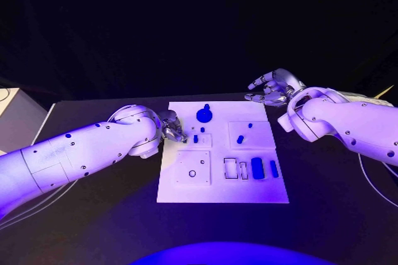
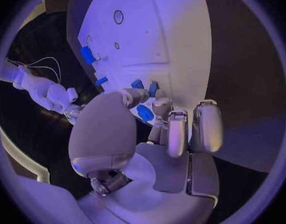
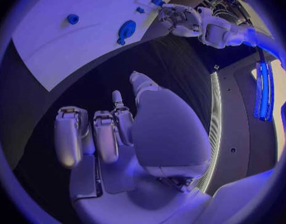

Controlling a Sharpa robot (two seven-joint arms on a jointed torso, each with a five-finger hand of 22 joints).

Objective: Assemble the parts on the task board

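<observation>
While the left hand (image 2: pixel 156 115) pinches a blue part (image 2: pixel 144 112) over the task board (image 1: pixel 266 187), right-hand fingers (image 3: pixel 107 135) spread.

Left hand (image 1: pixel 172 129) pinching, right hand (image 1: pixel 271 88) spread

Task board (image 1: pixel 222 187) matt white plastic; table (image 1: pixel 99 219) matt black.

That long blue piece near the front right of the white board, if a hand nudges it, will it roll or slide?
The long blue piece looks rounded at its ends, so it may roll sideways if it is a cylinder; that isn't certain. It seems rigid, not floppy. It is small on the smooth white board, so it is probably light and might skid when pushed.
</observation>
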